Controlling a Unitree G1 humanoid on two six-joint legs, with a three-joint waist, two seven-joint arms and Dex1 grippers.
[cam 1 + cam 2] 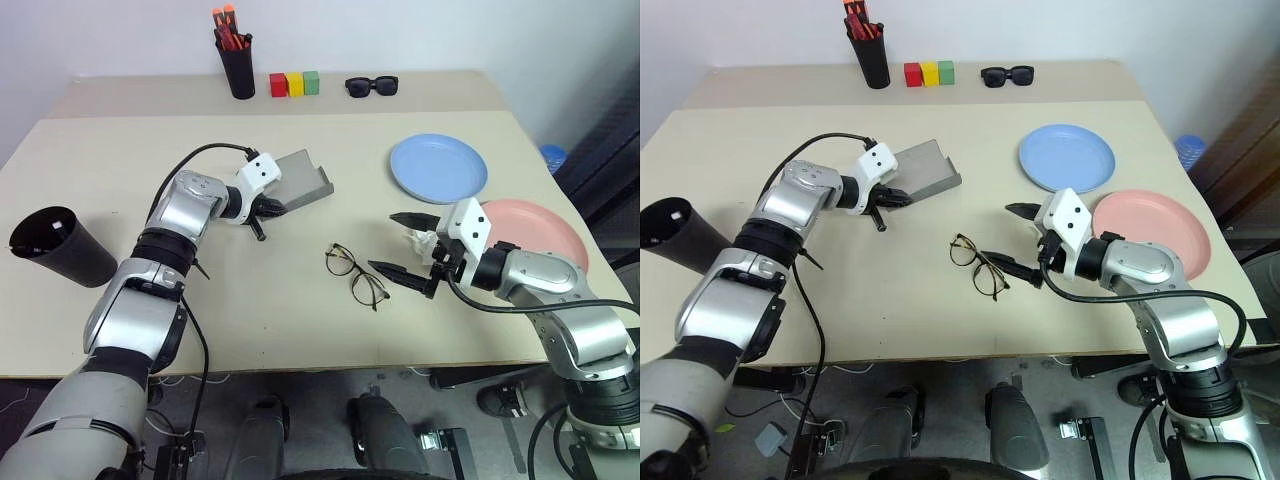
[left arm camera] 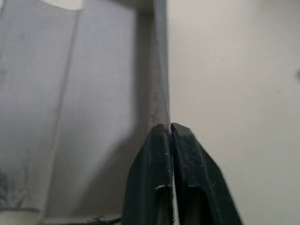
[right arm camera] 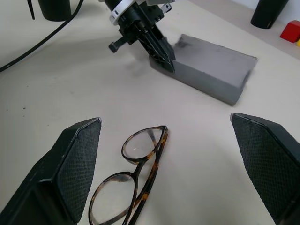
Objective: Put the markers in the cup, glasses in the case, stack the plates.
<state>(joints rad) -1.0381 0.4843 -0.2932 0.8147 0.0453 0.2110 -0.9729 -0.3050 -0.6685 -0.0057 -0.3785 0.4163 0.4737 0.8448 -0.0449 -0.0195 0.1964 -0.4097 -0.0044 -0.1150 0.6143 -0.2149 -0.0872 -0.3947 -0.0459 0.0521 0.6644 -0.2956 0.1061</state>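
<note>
Head view: the left gripper [image 1: 268, 208], at centre left, reached forward and was clamped on the near wall of the open case [image 1: 305, 180]. The right gripper [image 1: 408, 246], at centre right, stood with fingers spread beside the glasses [image 1: 356, 272]. The cup [image 1: 60, 246] stood upright at the left edge.

Left wrist view: fingers [image 2: 152, 173] pinched the case wall [image 2: 159, 93].

Right wrist view: spread fingers [image 3: 70, 168] flanked the glasses [image 3: 133, 180], folded on the table [image 3: 70, 93].
</note>
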